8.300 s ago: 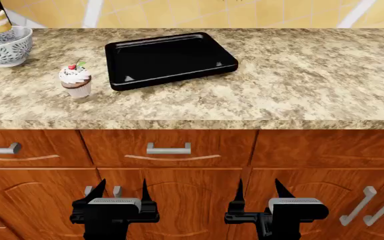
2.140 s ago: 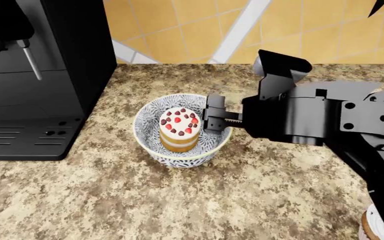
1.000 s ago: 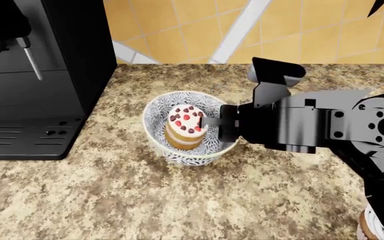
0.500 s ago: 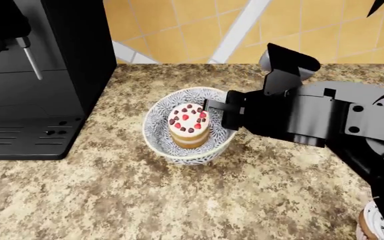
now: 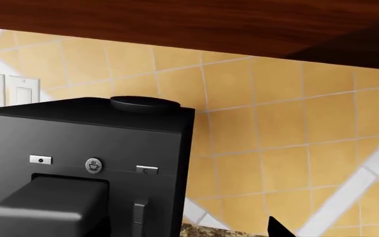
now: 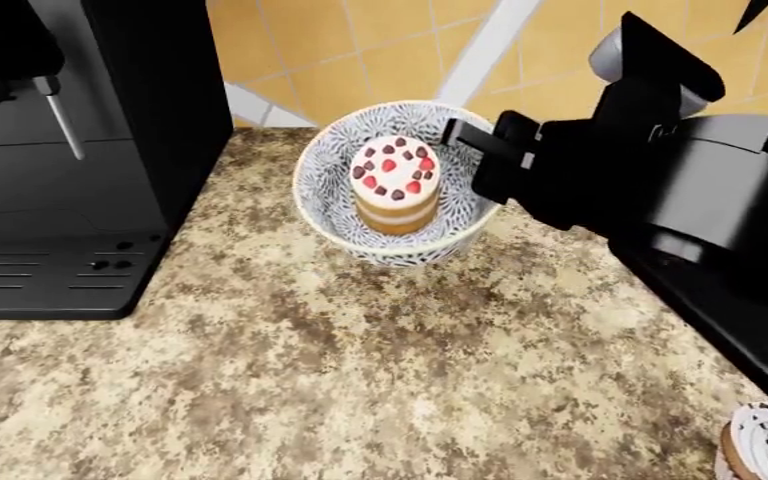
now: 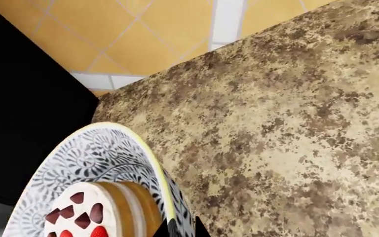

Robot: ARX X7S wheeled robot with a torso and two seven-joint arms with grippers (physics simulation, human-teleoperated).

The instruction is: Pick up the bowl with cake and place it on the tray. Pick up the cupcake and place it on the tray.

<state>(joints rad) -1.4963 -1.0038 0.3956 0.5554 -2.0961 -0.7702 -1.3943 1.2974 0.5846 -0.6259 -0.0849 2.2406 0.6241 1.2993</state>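
Note:
The blue-patterned white bowl (image 6: 335, 205) hangs in the air above the counter, just right of the coffee machine. The layered cake (image 6: 395, 185) stands upright inside it. My right gripper (image 6: 471, 140) is shut on the bowl's right rim; in the right wrist view its tips (image 7: 183, 229) straddle the rim of the bowl (image 7: 91, 163) beside the cake (image 7: 104, 212). The cupcake (image 6: 764, 450) sits at the lower right edge, partly cut off. The tray is partly hidden under my right arm. My left gripper (image 5: 189, 233) shows two dark fingertips (image 5: 278, 230), spread wide apart, nothing held.
A tall black coffee machine (image 6: 77, 150) stands at the left on the speckled granite counter (image 6: 357, 380), with its steam wand (image 6: 61, 118) sticking out. A yellow tiled wall (image 6: 384, 60) runs behind. My right arm (image 6: 704, 210) covers the counter's right side.
The right gripper, shut on the bowl's rim, has lifted the bowl with the cake off the counter, upward and slightly right. Earlier the bowl stood level; now it hangs slightly tipped.

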